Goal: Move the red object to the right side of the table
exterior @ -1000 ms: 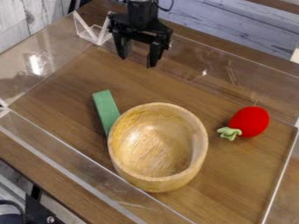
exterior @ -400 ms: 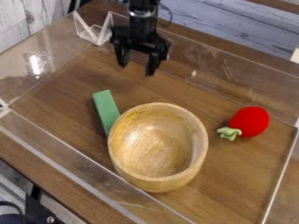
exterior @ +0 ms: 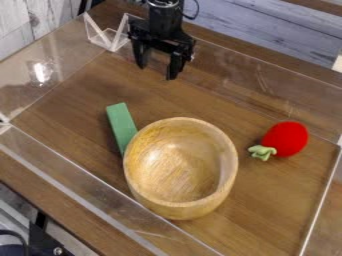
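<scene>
The red object (exterior: pixel 283 139), a small round toy fruit with a green leafy stem on its left, lies on the brown wood-grain table (exterior: pixel 254 95) near the right wall. My black gripper (exterior: pixel 155 64) hangs at the back left of the table, fingers pointing down and spread open, with nothing between them. It is far from the red fruit, up and to the left of it.
A large wooden bowl (exterior: pixel 181 165) sits in the middle front of the table. A flat green block (exterior: pixel 122 126) lies just left of the bowl. Clear plastic walls (exterior: pixel 80 180) edge the tabletop. A clear plastic stand (exterior: pixel 104 35) is just left of the gripper.
The gripper dipped slightly and then settled at about the same spot at the back. The red fruit, bowl and green block have not moved.
</scene>
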You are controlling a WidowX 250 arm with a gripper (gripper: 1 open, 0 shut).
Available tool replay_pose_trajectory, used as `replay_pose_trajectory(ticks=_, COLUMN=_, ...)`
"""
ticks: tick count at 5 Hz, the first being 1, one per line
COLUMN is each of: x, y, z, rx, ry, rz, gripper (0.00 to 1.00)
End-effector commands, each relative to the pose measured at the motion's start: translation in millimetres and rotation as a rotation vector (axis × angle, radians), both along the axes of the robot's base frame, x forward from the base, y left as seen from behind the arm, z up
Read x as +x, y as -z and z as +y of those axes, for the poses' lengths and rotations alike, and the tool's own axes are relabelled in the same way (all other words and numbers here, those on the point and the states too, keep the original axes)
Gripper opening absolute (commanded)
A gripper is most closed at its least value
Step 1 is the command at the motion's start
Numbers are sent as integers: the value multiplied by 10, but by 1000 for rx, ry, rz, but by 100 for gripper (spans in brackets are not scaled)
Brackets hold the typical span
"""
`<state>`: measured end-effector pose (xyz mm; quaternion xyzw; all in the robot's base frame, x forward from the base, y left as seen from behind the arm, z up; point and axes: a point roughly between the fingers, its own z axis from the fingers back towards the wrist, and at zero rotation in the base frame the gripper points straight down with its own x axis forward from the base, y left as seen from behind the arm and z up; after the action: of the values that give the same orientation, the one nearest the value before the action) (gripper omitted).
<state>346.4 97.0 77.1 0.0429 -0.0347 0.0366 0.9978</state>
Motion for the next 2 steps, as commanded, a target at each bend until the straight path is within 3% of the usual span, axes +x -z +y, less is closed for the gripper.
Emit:
replay_pose_trajectory(ticks=1, x=14, y=-378, z=27, rx=21, ry=34, rz=-78, gripper=100)
replay_pose_trajectory(ticks=2, x=-85, y=-304, z=58, rx=18, ry=-17, rz=-60, gripper=100)
